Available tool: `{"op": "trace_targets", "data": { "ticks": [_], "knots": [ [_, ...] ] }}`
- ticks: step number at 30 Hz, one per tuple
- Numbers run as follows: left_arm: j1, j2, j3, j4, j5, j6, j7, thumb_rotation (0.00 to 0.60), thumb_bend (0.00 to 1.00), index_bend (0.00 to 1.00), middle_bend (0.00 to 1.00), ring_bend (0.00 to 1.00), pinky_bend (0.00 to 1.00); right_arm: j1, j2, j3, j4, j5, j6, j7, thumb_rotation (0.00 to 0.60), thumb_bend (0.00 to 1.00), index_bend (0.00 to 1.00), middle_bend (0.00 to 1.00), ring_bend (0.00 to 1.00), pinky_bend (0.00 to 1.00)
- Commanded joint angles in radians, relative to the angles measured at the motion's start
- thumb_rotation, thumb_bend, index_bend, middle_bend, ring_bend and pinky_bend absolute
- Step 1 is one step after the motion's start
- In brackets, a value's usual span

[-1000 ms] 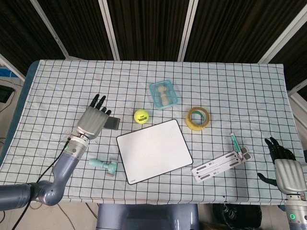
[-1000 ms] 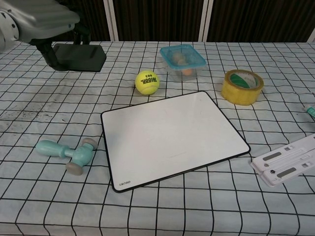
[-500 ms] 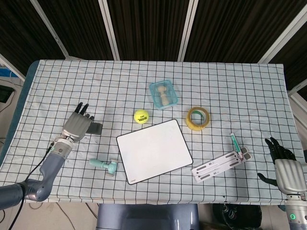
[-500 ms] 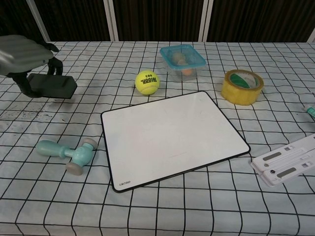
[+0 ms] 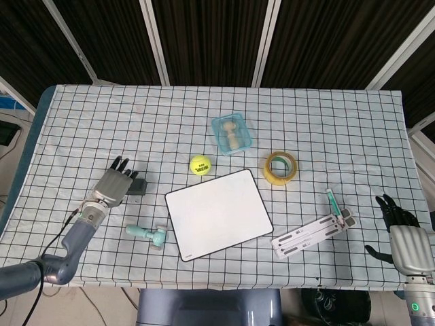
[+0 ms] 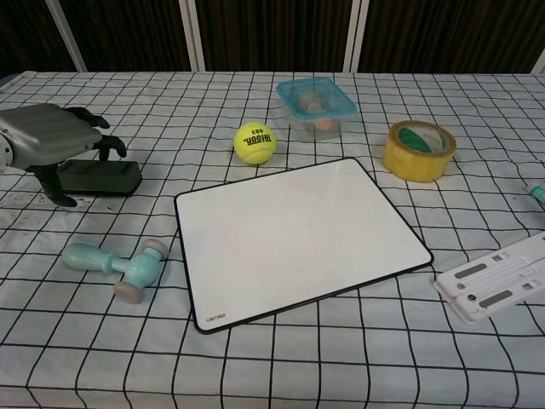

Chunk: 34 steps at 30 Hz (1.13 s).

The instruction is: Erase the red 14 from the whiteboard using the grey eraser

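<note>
The whiteboard point(image 5: 217, 214) point(image 6: 298, 239) lies tilted in the middle of the table, and its surface shows plain white with no red marks. Left of it, the grey eraser point(image 5: 138, 188) point(image 6: 100, 177) lies flat on the checked cloth. My left hand point(image 5: 114, 185) point(image 6: 49, 141) is draped over the eraser. Its fingers curl down on the far edge and the thumb sits at the near left end, so it still holds the eraser. My right hand point(image 5: 401, 234) hangs past the table's near right corner, fingers apart and empty; the chest view does not show it.
A teal toy hammer lies near the board's left edge. Behind the board are a tennis ball point(image 5: 200, 164) point(image 6: 255, 141), a blue lidded box point(image 5: 231, 134) point(image 6: 316, 106) and a yellow tape roll point(image 5: 281, 168) point(image 6: 418, 150). A white plastic strip point(image 5: 311, 236) point(image 6: 498, 281) lies right.
My left hand carried the eraser leftward away from the board, then lowered it onto the cloth, where it now lies flat. The right hand has not moved.
</note>
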Motion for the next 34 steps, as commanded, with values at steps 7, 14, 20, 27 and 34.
{"op": "trace_targets", "data": {
  "ticks": [7, 14, 20, 27, 34],
  "knots": [
    [0.029, 0.161, -0.016, -0.295, 0.088, 0.152, 0.06, 0.6, 0.08, 0.02, 0.13, 0.0, 0.01, 0.002, -0.001, 0.0, 0.001, -0.001, -0.002, 0.001, 0.6, 0.06, 0.05, 0.07, 0.19, 0.21],
    [0.109, 0.325, 0.004, -0.554, 0.122, 0.329, 0.171, 0.6, 0.08, 0.0, 0.12, 0.0, 0.01, 0.003, -0.001, 0.001, 0.002, -0.002, -0.001, 0.001, 0.6, 0.06, 0.05, 0.07, 0.19, 0.21],
    [0.211, 0.446, 0.067, -0.674, 0.241, 0.416, 0.088, 0.6, 0.08, 0.0, 0.1, 0.0, 0.01, 0.001, -0.007, 0.003, 0.008, -0.015, 0.014, -0.004, 0.6, 0.06, 0.05, 0.07, 0.19, 0.21],
    [0.343, 0.514, 0.153, -0.644, 0.451, 0.524, -0.061, 0.6, 0.08, 0.0, 0.08, 0.0, 0.01, 0.0, -0.014, 0.004, 0.016, -0.023, 0.025, -0.005, 0.6, 0.06, 0.05, 0.07, 0.19, 0.21],
    [0.421, 0.527, 0.175, -0.576, 0.568, 0.589, -0.195, 0.6, 0.08, 0.0, 0.08, 0.0, 0.01, -0.001, -0.016, 0.004, 0.021, -0.029, 0.031, 0.002, 0.6, 0.06, 0.05, 0.07, 0.19, 0.21]
  ]
}}
